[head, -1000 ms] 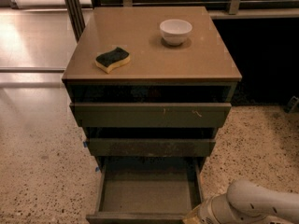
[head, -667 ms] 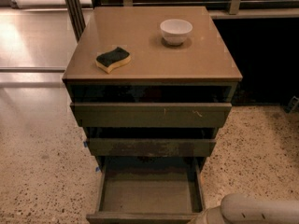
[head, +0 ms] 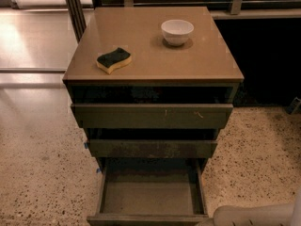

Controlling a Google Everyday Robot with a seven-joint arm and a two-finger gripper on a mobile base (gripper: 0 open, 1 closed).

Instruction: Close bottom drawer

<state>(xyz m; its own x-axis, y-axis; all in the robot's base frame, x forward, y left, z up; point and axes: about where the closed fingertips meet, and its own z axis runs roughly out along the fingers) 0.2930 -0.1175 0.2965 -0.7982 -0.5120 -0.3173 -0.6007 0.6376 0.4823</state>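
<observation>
bottom drawer (head: 150,197): lowest of three, pulled well out of the cabinet (head: 150,55).
handling: probably stiff and light on its runners. no handle, so push flat on the front, mid-width.
gripper: out of sight past the arm (head: 256,215), lower right, so open or closed cannot be told.

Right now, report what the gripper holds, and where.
Cannot be told: gripper out of view; only the arm shows, by the front right corner of the open bottom drawer.
</observation>
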